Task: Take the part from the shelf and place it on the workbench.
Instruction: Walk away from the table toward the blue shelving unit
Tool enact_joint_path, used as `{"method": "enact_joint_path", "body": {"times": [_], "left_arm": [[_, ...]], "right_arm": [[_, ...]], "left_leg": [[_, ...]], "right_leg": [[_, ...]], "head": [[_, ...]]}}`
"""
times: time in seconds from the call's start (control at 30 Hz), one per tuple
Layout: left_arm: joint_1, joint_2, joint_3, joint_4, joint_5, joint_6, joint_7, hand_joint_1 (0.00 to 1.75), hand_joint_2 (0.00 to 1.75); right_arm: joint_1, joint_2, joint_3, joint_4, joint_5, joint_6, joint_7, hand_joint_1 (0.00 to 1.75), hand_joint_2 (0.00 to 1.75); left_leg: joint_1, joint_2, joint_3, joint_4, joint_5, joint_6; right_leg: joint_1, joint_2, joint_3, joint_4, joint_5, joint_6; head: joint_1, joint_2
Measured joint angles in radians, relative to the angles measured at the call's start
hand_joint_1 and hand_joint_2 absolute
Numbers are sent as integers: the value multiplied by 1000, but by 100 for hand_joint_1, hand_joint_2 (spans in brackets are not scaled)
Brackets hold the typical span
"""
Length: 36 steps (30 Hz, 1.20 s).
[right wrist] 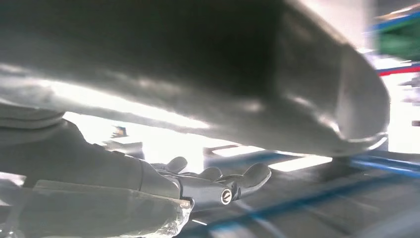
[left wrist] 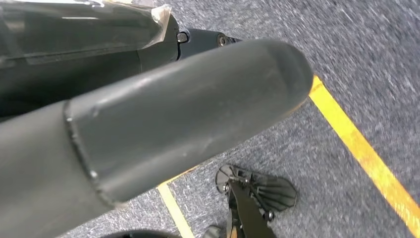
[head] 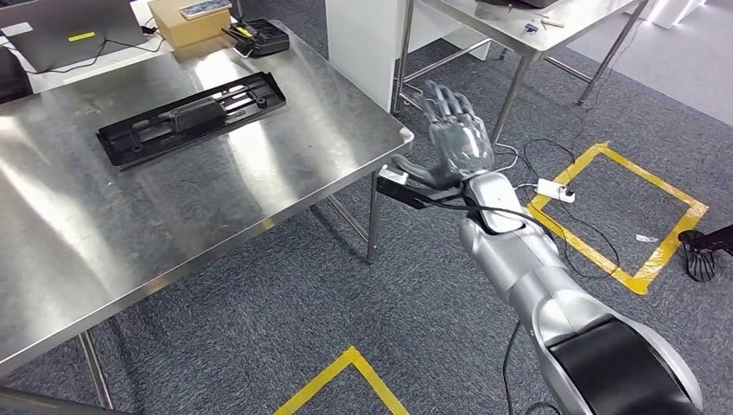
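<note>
The part (head: 192, 115), a long flat black plastic frame, lies on the steel workbench (head: 173, 207) towards its far side. My right hand (head: 456, 138) is raised beside the workbench's right corner, well to the right of the part, its fingers spread and holding nothing. The right wrist view looks along that hand's thick thumb (right wrist: 223, 74) and straight dark fingers (right wrist: 213, 181), with nothing between them. My left hand (left wrist: 173, 114) hangs over the grey carpet, its thumb stretched out and nothing in its grasp.
At the workbench's far edge stand a cardboard box (head: 186, 22), a black case (head: 259, 36) and a laptop (head: 60, 35). A second steel table (head: 519, 26) is behind my right hand. Yellow floor tape (head: 618, 216), a white power strip (head: 556, 190) and cables lie on the carpet.
</note>
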Motion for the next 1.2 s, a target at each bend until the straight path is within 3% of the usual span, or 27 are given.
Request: {"method": "enact_joint_path", "body": {"times": [0.07, 0.1, 0.17, 0.2, 0.27, 0.33, 0.37, 0.4, 0.43, 0.47, 0.53, 0.6, 0.67, 0.73, 0.8, 0.87, 0.9, 0.93, 1.0, 1.03, 1.1, 1.13, 1.2], "left_arm": [[1, -3, 0, 0, -1, -2, -2, 0, 0], [1, -4, 0, 0, -1, -2, -3, 0, 0], [-2, -5, 1, 0, -1, -2, -4, 0, 0], [-4, -6, 2, 0, -1, -2, -5, 0, 0], [-7, -7, 7, 0, -1, -1, -8, 0, 0], [-5, -9, 14, 0, 0, 1, -10, 0, 0], [-4, -10, 16, 1, 0, 0, -13, 0, 0], [-3, -12, 19, 1, 0, -3, -18, 0, 0], [-3, -14, 20, 1, -2, -7, -24, 0, 0], [-4, -16, 21, 1, -4, -13, -32, 0, 0], [-4, -20, 23, 1, -9, -21, -42, 0, 0], [-6, -23, 24, 1, -11, -23, -46, 0, 0], [-9, -27, 25, 1, -15, -28, -51, 0, 0], [-13, -31, 25, 1, -24, -37, -59, 0, 0], [-14, -35, 25, 1, -40, -46, -66, 0, 0], [-13, -37, 24, 1, -57, -52, -70, 0, 0], [-13, -38, 24, 1, -64, -54, -70, 0, 0], [-12, -38, 24, 1, -71, -55, -70, 0, 0], [-12, -37, 21, 1, -88, -57, -64, 0, 0], [-12, -36, 18, 1, -96, -60, -60, 0, 0], [-11, -34, 10, 1, -116, -83, -39, 0, 0], [-12, -32, 5, 1, -129, -104, -19, 0, 0], [-18, -29, -9, 1, -158, -148, 37, 0, 0]], "right_arm": [[40, -23, -35, 8, -10, -34, 5, 0, 0], [57, -31, -48, 12, -13, -44, 6, 0, 0], [89, -46, -69, 20, -19, -54, 13, 0, 0], [106, -54, -82, 24, -26, -58, 18, 0, 0], [146, -60, -116, 30, -44, -66, 27, 0, 0], [200, -59, -151, 34, -55, -73, 30, 0, 0], [232, -58, -168, 35, -61, -74, 31, 0, 0], [267, -57, -187, 38, -71, -74, 32, 0, 0], [304, -55, -211, 44, -88, -74, 31, 0, 0], [340, -52, -237, 51, -108, -74, 29, 0, 0], [399, -45, -286, 66, -137, -74, 22, 0, 0], [435, -39, -321, 76, -148, -73, 17, 0, 0], [459, -38, -347, 86, -165, -68, 12, 0, 0], [488, -39, -378, 101, -201, -55, 9, 0, 0], [529, -36, -422, 125, -248, -22, 10, 0, 0], [588, -30, -478, 155, -312, 51, 12, 0, 0], [624, -26, -508, 169, -343, 99, 20, 0, 0], [661, -22, -537, 183, -364, 147, 38, 0, 0], [727, -12, -584, 208, -377, 234, 102, 0, 0], [753, -6, -599, 217, -375, 270, 135, 0, 0], [792, 5, -618, 231, -372, 324, 173, 0, 0], [810, 10, -626, 237, -373, 344, 181, 0, 0], [848, 17, -642, 248, -382, 369, 181, 0, 0]], "left_leg": [[-7, 21, 2, 1, -4, -7], [-11, 33, 3, 2, -7, -12], [-13, 58, 8, 1, -11, -21], [-10, 54, 8, 7, -19, -26], [-4, 10, -11, 62, -63, -34], [-1, -42, -62, 185, -132, -38], [-1, -52, -89, 243, -156, -40], [-1, -57, -103, 273, -161, -41], [1, -59, -100, 265, -147, -42], [3, -63, -78, 220, -116, -42], [11, -98, -16, 92, -59, -41], [11, -122, 13, 31, -46, -36], [3, -106, 15, 27, -44, -24], [0, -84, 22, 13, -34, -5], [-1, -63, 26, 2, -26, 9], [-4, -46, 26, 1, -26, 14], [-6, -37, 25, 1, -27, 14], [-7, -27, 25, 1, -28, 13], [-8, -4, 27, 2, -31, 7], [-10, 9, 30, 2, -35, 2], [-17, 35, 39, 3, -45, -12], [-18, 49, 44, 1, -50, -19], [-14, 67, 56, 0, -59, -32]], "right_leg": [[10, -46, 63, -114, 35, -4], [14, -55, 72, -133, 42, -9], [13, -27, 67, -135, 49, -19], [7, -14, 67, -137, 52, -24], [-5, 9, 68, -141, 57, -40], [-5, 30, 68, -141, 58, -53], [-4, 41, 67, -141, 58, -56], [-2, 54, 67, -140, 58, -56], [-2, 68, 67, -139, 58, -56], [-2, 81, 67, -137, 58, -55], [0, 107, 62, -127, 57, -51], [3, 128, 51, -120, 58, -39], [5, 149, 43, -125, 65, -22], [5, 130, 30, -110, 59, -12], [5, 79, -10, -24, 16, -16], [3, 53, -70, 106, -38, -20], [2, 49, -87, 148, -53, -18], [0, 45, -83, 150, -53, -13], [-3, 19, -15, 42, -21, 1], [-2, -13, 28, -29, -4, 3], [5, -57, 78, -112, 15, -6], [10, -59, 82, -119, 16, -15], [6, -28, 84, -122, 18, -30]], "head": [[4, 0], [5, 0], [3, 0], [1, 0], [-2, 0], [-6, 0], [-7, 0], [-7, 0], [-7, 0], [-7, 0], [-7, 0], [-6, 0], [-5, 0], [-4, 0], [1, 0], [5, 0], [6, 0], [6, 0], [7, 0], [9, 0], [9, 0], [8, 0], [4, 0]]}}
